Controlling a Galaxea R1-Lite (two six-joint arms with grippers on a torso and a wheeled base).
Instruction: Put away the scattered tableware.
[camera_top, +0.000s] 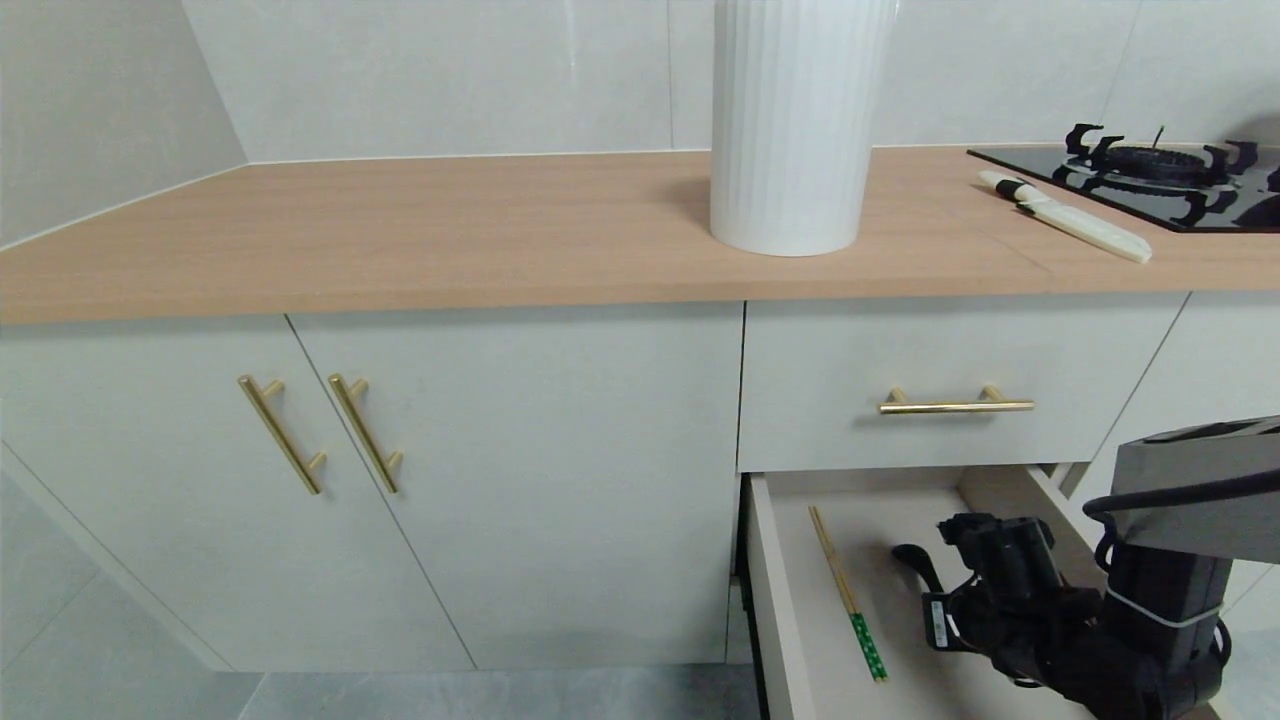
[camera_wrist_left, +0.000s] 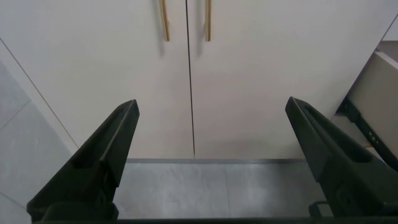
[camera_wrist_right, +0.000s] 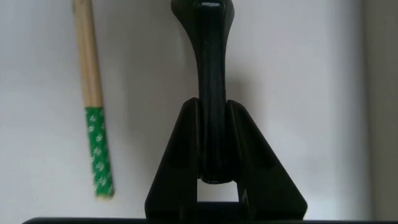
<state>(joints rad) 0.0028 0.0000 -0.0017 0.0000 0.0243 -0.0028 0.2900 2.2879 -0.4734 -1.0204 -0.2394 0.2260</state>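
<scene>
The right end effector (camera_wrist_right: 213, 107) is squeezed shut on the thin handle of a black plastic spoon (camera_top: 914, 562). It holds the spoon low inside the open pale drawer (camera_top: 768, 600), which sticks out under the wooden desk (camera_top: 400, 230). I cannot tell if the spoon touches the drawer floor.

A pair of wooden chopsticks with green dotted ends (camera_top: 848, 607) lies flat on the drawer floor, just beside the spoon, on the side toward the cupboard doors.

The left end effector (camera_wrist_left: 211, 106) is wide open with nothing in it. It is down low, facing the white cupboard doors with gold bar handles (camera_wrist_left: 186, 74).

On the desk stands a tall white ribbed pot (camera_top: 790, 130). Near it lies a white knife with a black band (camera_top: 1065, 217), next to the black stove top (camera_top: 1150, 175).
</scene>
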